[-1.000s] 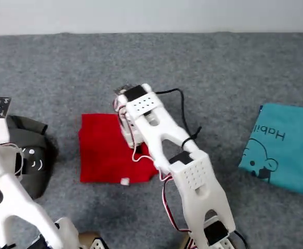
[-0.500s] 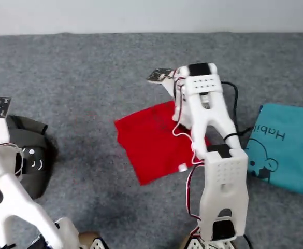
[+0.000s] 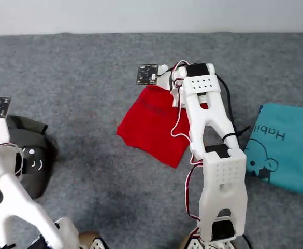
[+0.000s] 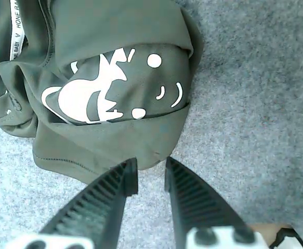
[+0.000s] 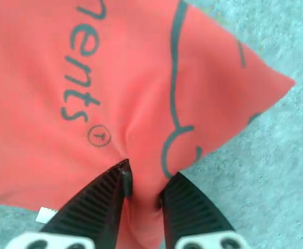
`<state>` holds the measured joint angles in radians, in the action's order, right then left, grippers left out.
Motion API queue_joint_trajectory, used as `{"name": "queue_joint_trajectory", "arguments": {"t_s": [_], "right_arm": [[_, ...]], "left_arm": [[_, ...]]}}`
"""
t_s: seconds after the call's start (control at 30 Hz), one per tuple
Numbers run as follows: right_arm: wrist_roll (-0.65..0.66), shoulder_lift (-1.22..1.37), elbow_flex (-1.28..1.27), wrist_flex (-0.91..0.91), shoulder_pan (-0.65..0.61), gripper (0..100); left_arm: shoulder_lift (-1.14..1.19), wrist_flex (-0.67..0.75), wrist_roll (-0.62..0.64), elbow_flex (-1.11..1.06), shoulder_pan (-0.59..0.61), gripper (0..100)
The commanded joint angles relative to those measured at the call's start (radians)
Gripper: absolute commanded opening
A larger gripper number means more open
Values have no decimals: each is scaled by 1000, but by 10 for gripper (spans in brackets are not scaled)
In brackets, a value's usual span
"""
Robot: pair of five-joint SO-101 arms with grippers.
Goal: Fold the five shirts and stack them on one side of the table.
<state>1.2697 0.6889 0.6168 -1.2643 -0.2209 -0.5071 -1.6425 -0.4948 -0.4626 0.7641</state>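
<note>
A red shirt [image 3: 152, 124] lies folded and skewed on the grey carpet, right of centre. My right gripper [image 5: 145, 176] is shut on a puckered pinch of this red shirt [image 5: 89, 67], at its far edge beside the arm's wrist [image 3: 199, 83]. A dark olive shirt [image 3: 31, 153] with a white graphic lies bunched at the left edge. My left gripper [image 4: 151, 174] hangs just over the rim of that olive shirt [image 4: 104, 88], its fingers a narrow gap apart with nothing between them. A folded teal shirt [image 3: 285, 148] rests at the right edge.
Grey carpet [image 3: 89, 67] covers the whole table up to a pale wall at the back. The left arm [image 3: 3, 181] rises along the left side. Open carpet lies between the olive and red shirts and along the back.
The right arm swung from centre-left to the right and back, dragging the red shirt with it and turning it askew. The left arm and olive shirt stayed put.
</note>
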Motion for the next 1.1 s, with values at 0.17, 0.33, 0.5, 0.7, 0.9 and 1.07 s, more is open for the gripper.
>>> {"name": "queue_joint_trajectory", "arguments": {"t_s": [0.17, 0.33, 0.5, 0.7, 0.9, 1.07], "right_arm": [[-198, -84, 23, 21, 2, 135], [-348, -117, 23, 16, 2, 195], [-450, -150, 23, 13, 2, 196], [-671, -228, 23, -18, 2, 196], [-1005, -303, 23, -166, -4, 197], [-1297, -332, 23, -260, -5, 197]], "left_arm": [[-29, -11, -6, 30, 2, 94], [-29, -11, -6, 30, 2, 94], [-29, -11, -6, 28, 2, 94], [-29, -12, -6, 28, 2, 94], [-29, -12, -6, 28, 2, 94], [-29, -12, -6, 28, 2, 94]]}}
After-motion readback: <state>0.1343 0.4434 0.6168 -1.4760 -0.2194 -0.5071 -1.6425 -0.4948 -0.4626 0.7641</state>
